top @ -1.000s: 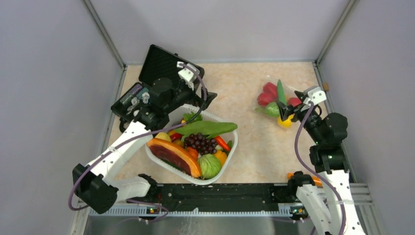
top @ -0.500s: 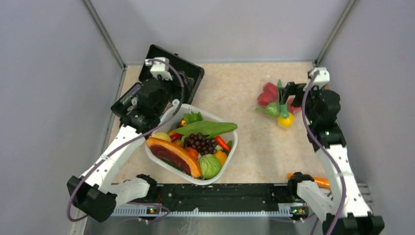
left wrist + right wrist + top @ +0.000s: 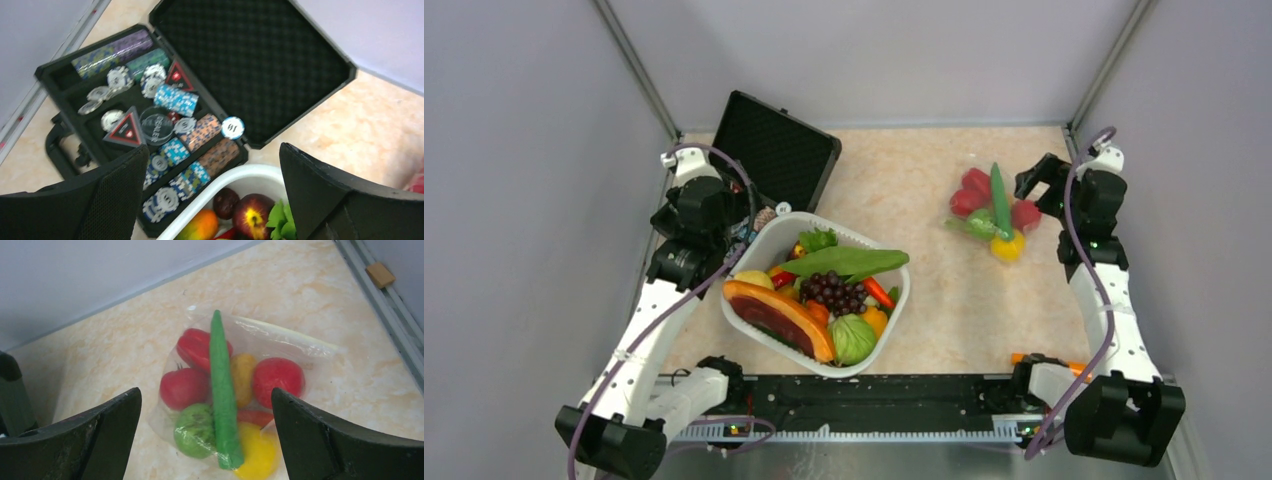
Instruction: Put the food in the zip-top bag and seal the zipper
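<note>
The zip-top bag (image 3: 989, 212) lies at the back right of the table and holds the food: red tomato-like pieces (image 3: 184, 387), a long green pod (image 3: 222, 400), a small green piece (image 3: 194, 430) and a yellow lemon (image 3: 255, 455). In the right wrist view a clear strip, the zipper (image 3: 287, 336), runs along the bag's far right edge; I cannot tell whether it is sealed. My right gripper (image 3: 206, 390) is open and empty, raised just right of the bag (image 3: 1042, 182). My left gripper (image 3: 214, 147) is open and empty, over the edge of the black case and the basket rim.
A white oval basket (image 3: 894, 315) with a papaya slice, grapes and other toy produce stands at centre left. An open black case (image 3: 260, 60) with poker chips lies behind it. An orange piece (image 3: 1069, 367) lies by the right arm's base. A small wooden block (image 3: 380, 274) sits in the far right corner.
Both arms have drawn back. The right gripper has let go at the bag and moved down and to the right. The left arm has swung left over the case. The pod lies as before.
</note>
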